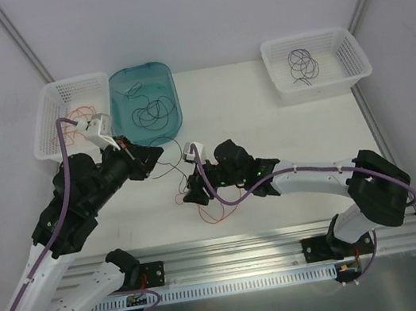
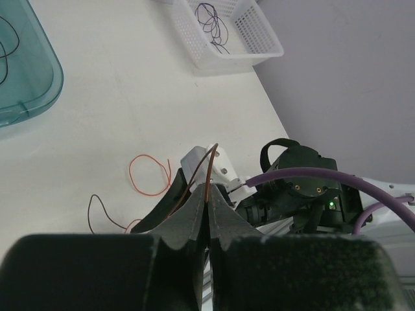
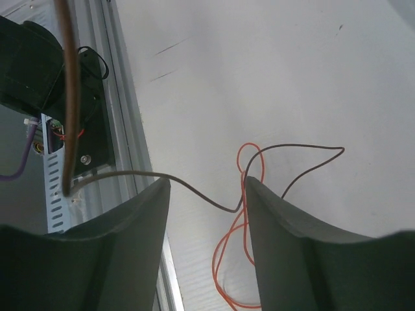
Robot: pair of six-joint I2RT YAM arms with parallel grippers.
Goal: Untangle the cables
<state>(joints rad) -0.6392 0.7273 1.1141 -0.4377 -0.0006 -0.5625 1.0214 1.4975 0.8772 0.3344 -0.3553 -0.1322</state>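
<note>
**Asker:** What have your fingers got?

**Me:** My left gripper (image 2: 207, 197) is pinched fully closed on a dark cable (image 2: 205, 170), which rises thin and brown out of the seam between the tips. My right gripper (image 3: 207, 184) stands apart with nothing clamped. The same dark cable runs through its gap, close to one finger, but I cannot tell whether it touches.

**Asker:** Why hold it like that?

**Me:** My guess is that one hand anchors the strand and keeps it lifted. The other can then straddle it low down, where it crosses the orange cable (image 3: 227, 253), and help part the two.

**Asker:** How does the tangle look?

**Me:** Both are hair-thin and limp. The orange cable lies in long narrow loops on the white table (image 3: 292, 78), just under my right fingers. The dark one sags from my left hand, dips across the orange one, then bends away in a kinked arc.

**Asker:** And the rest?

**Me:** Black cables (image 1: 151, 115) curl in the teal tray (image 1: 165, 74) at the back. Orange strands (image 1: 76, 118) lie in the left basket (image 1: 49, 99), and purple strands (image 1: 303, 62) in the right basket (image 1: 333, 41).
</note>
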